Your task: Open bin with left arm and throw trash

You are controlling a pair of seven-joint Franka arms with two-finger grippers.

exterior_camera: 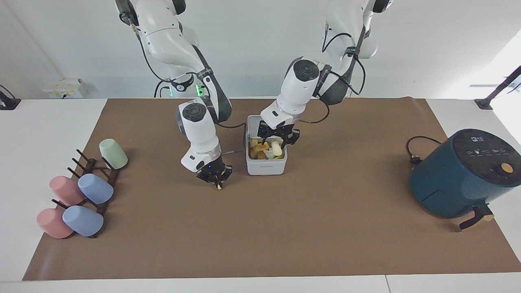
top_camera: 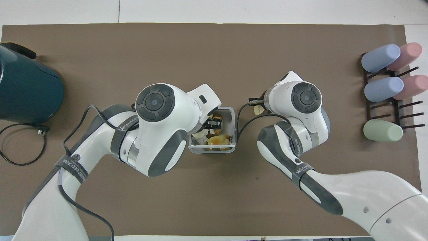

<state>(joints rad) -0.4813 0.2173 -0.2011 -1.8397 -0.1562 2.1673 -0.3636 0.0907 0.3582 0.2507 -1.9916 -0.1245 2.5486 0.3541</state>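
Facing view. Bin [exterior_camera: 266, 165]: small white rounded cube, smooth plastic, on the brown paper mat [exterior_camera: 285, 228] near the middle of the counter [exterior_camera: 44, 122]. Heaped inside with lumpy orange, brown and pale scraps and crumpled white paper. Left tool [exterior_camera: 278, 140] hanging over the open bin, fingers apart, a pale cream scrap [exterior_camera: 277, 148] just beneath it at the top of the heap. Right tool [exterior_camera: 218, 182] down at the mat just beside the bin, toward the right arm's end, fingertips drawn together on a small pale yellow piece of trash [exterior_camera: 219, 185]. Glossy dark-teal air fryer [exterior_camera: 460, 175] at the left arm's end; matte pink, blue and green cups [exterior_camera: 95, 188] lying on a dark rack at the right arm's end.

Overhead view. Bin [top_camera: 230, 117] partly covered by the left arm's white wrist; grey rim showing, contents rough and mixed. Left tool [top_camera: 211, 123] over the bin's opening. Cream piece of trash [top_camera: 257, 109] peeking out beside the right wrist; right tool itself hidden beneath.
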